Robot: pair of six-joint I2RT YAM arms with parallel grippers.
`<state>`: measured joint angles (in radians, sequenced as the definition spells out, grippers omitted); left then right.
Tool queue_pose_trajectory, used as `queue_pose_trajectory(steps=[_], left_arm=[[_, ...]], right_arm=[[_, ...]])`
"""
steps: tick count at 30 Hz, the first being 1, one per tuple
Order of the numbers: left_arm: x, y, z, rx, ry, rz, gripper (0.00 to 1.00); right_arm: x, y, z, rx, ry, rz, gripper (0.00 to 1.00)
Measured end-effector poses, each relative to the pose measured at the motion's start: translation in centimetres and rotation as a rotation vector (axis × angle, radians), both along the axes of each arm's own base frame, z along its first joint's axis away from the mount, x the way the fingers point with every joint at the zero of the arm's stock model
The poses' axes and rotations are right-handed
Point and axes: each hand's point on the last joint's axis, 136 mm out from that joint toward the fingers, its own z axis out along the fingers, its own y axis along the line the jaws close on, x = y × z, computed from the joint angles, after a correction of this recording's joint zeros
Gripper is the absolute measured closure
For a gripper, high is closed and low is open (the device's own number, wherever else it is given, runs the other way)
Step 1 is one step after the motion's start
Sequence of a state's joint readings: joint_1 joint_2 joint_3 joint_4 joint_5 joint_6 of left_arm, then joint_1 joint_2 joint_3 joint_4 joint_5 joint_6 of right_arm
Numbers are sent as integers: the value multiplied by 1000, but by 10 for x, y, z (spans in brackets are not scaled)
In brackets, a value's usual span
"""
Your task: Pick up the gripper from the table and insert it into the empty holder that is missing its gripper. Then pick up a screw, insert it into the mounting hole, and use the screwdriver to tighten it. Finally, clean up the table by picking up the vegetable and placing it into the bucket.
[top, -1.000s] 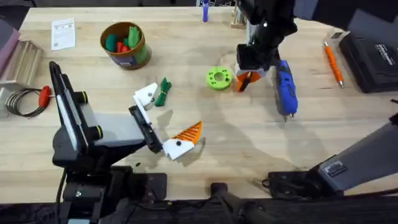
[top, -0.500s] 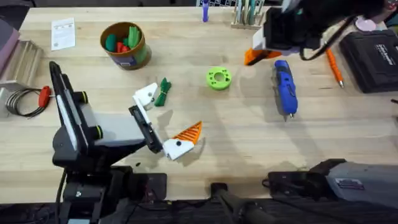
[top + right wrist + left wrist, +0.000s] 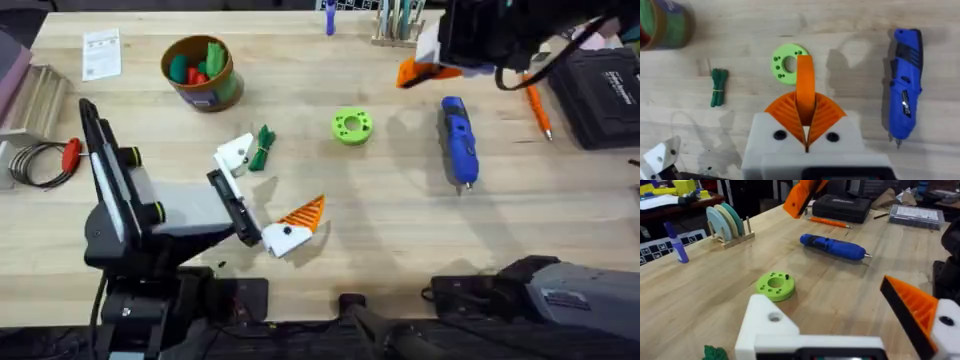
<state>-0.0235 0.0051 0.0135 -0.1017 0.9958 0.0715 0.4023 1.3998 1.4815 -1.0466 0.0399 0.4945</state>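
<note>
Overhead, the right gripper [image 3: 425,68] hangs raised near the table's [image 3: 400,230] far edge, its orange pads pinching a thin orange piece [image 3: 804,85] upright between them. The left gripper [image 3: 262,195] rests toward the near edge, fingers spread: the holder [image 3: 234,153] is bare white, just beside the vegetable [image 3: 263,147]. The screwdriver [image 3: 459,140] lies toward the right edge, and the bucket [image 3: 201,72] stands near the far-left corner.

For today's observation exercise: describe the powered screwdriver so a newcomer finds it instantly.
Start at the wooden table and look to its right half. The screwdriver lies flat between the lime-green disc and the orange pen: thick, blue, cylindrical, with a thin metal tip.
</note>
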Motion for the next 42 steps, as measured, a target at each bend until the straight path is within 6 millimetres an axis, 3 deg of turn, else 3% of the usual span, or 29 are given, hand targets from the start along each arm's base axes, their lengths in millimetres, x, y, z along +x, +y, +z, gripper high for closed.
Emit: queue_pose_trajectory(steps=[6, 11, 16, 24, 32, 42], left_arm=[[0, 0, 0, 0, 0, 0, 15], [0, 0, 0, 0, 0, 0, 15], [0, 0, 0, 0, 0, 0, 15], [0, 0, 0, 0, 0, 0, 15], [0, 0, 0, 0, 0, 0, 15], [0, 0, 0, 0, 0, 0, 15]], right_arm=[[16, 11, 10, 57, -74, 9, 992], [35, 50, 15, 242, -167, 127, 992], [34, 80, 9, 466, -190, 284, 992], [33, 79, 2, 804, -196, 368, 992], [5, 91, -7, 1046, -144, 460, 993], [-26, 102, -56, 1213, 241, 507, 993]])
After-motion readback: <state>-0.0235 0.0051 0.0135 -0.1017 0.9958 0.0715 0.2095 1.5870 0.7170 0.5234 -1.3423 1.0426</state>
